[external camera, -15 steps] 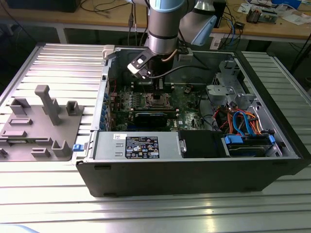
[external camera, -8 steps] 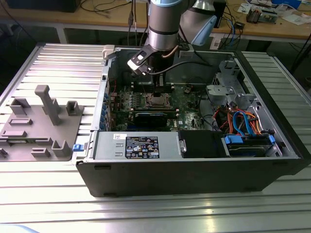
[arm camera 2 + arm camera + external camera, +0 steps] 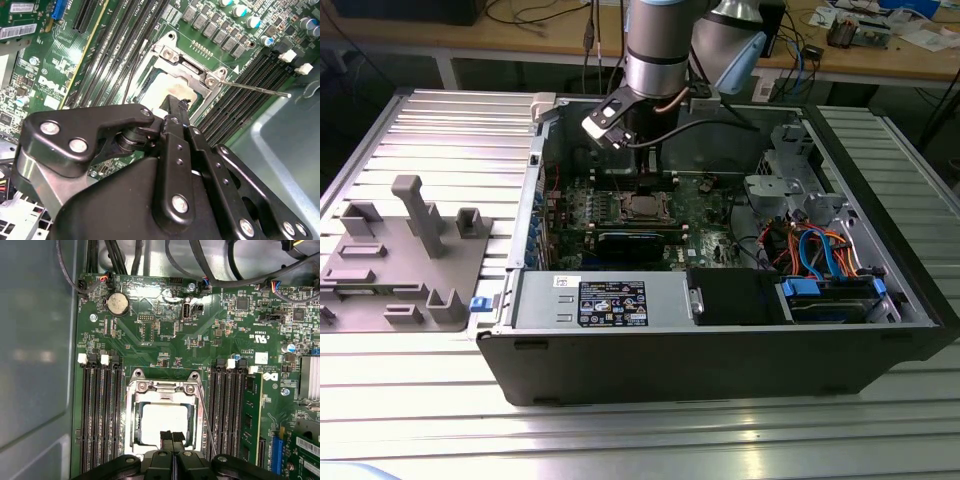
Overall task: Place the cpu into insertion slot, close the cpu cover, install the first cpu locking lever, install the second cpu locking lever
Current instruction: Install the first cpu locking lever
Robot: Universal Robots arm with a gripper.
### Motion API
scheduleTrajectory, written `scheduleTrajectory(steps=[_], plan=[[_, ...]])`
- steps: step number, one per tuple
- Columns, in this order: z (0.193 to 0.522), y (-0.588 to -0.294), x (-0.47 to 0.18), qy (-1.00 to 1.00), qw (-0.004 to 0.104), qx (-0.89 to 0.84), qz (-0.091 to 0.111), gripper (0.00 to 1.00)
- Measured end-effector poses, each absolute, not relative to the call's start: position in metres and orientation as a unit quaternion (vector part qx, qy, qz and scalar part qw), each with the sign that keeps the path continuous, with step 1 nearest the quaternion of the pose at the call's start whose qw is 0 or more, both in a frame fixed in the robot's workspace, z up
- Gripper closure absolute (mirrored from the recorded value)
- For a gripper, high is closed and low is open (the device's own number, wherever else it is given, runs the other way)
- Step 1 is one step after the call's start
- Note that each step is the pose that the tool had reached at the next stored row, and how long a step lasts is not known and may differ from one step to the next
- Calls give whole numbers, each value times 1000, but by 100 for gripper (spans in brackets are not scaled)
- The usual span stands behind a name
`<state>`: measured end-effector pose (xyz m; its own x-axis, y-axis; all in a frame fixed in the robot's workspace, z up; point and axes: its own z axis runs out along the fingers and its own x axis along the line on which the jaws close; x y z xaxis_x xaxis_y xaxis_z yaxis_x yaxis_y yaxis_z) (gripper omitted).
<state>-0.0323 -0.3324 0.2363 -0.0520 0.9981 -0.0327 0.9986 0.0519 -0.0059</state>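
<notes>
Ribbed metal table (image 3: 440,130) carries an open computer case (image 3: 720,350), with a cluttered workbench behind it. Well off from the gripper, at the exterior view's left, a grey fixture (image 3: 405,260) lies on the table. The arm (image 3: 660,40) reaches down into the case from above.

Under the gripper (image 3: 172,436) spreads the green board (image 3: 165,330), and the slot (image 3: 642,207) lies directly below the fingertips. In both wrist views the two black fingers (image 3: 172,125) are pressed together with nothing between them, their tips down at the near edge of the socket window.

Banks of long black memory slots (image 3: 97,415) run on both sides of the gripper. The cover (image 3: 165,397) lies flat over the slot, framing the fingertips. The cpu (image 3: 160,422) sits in the slot, its pale metal top showing through the cover's window, right at the fingertips; whether they touch it I cannot tell. Just beside the gripper, a thin lever (image 3: 206,420) runs slanted along one side of the cover; in the second wrist view its free end reaches out over the memory slots. Beyond the socket, well apart from the gripper, a round coin cell (image 3: 118,303) sits near the board's edge.
</notes>
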Motion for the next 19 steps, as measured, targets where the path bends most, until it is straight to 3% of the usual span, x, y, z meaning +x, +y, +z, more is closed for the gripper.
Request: scheduleTrajectory(steps=[19], plan=[[236,-332,-32,804,11,594,-12,89]])
